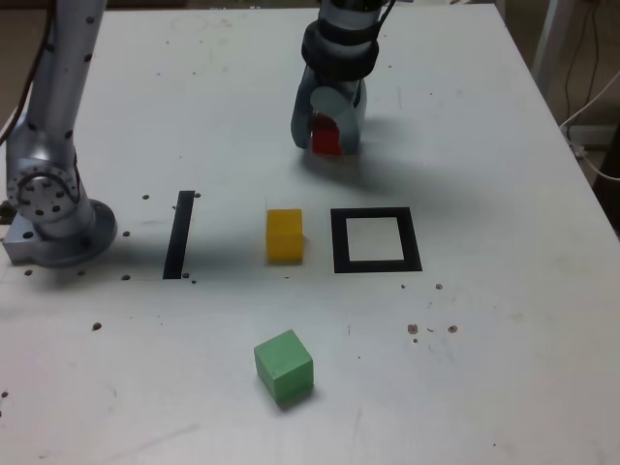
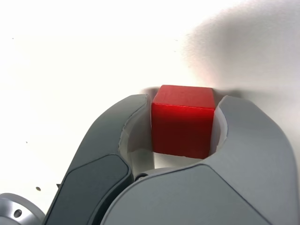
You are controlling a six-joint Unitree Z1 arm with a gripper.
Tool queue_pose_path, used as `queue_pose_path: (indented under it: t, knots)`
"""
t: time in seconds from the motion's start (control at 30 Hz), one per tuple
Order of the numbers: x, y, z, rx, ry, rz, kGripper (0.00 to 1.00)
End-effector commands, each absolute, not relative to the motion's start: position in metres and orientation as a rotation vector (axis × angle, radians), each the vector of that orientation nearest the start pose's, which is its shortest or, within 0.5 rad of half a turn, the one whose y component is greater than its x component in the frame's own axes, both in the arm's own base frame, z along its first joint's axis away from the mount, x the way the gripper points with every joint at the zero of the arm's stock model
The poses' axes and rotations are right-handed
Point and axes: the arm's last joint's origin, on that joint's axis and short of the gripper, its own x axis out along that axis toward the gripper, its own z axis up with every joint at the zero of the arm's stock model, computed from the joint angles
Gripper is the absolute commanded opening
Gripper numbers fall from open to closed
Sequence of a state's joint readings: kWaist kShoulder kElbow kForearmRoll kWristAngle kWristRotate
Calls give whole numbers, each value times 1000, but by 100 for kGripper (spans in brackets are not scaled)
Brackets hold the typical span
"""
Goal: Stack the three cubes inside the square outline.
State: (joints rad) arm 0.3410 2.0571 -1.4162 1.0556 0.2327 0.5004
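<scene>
A white worktop (image 1: 484, 145) fills the exterior view, speckled with small dark marks. The arm's silver base (image 1: 53, 208) stands at that view's left edge, and the arm itself comes down from the top of the frame to the far middle of the worktop.

There the gripper (image 1: 327, 136) points down at the surface, its grey jaws closed around the red cube (image 1: 326, 137). The wrist view shows the grip plainly — the red cube (image 2: 183, 121) sits between the two curved jaws, touched on both of its sides, with its lower edge at the white surface. Whether it rests on the worktop or is just clear of it cannot be told.

Nearer the camera, the square outline (image 1: 376, 240) lies flat — a black frame with a white centre and nothing inside it. It is near the gripper, slightly toward the exterior view's right.

Just beside the outline, on the exterior view's left, the yellow cube (image 1: 285, 234) stands on the worktop, apart from the frame. Further left lies a narrow black strip (image 1: 179, 233).

The green cube (image 1: 284, 365) sits alone closer to the camera, turned a little askew, well apart from the other two cubes and from the outline.
</scene>
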Motion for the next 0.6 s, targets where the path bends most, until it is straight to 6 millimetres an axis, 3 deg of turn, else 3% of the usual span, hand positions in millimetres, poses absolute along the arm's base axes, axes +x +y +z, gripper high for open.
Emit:
queue_pose_path:
  t: [0.0, 0.3, 0.43, 0.57]
  knots:
    - [333, 130, 212, 262, 1761, -20, 21]
    - [330, 105, 242, 256, 1691, -46, 19]
    - [332, 71, 258, 241, 1645, -40, 19]
    - [335, 35, 261, 200, 1637, -17, 19]
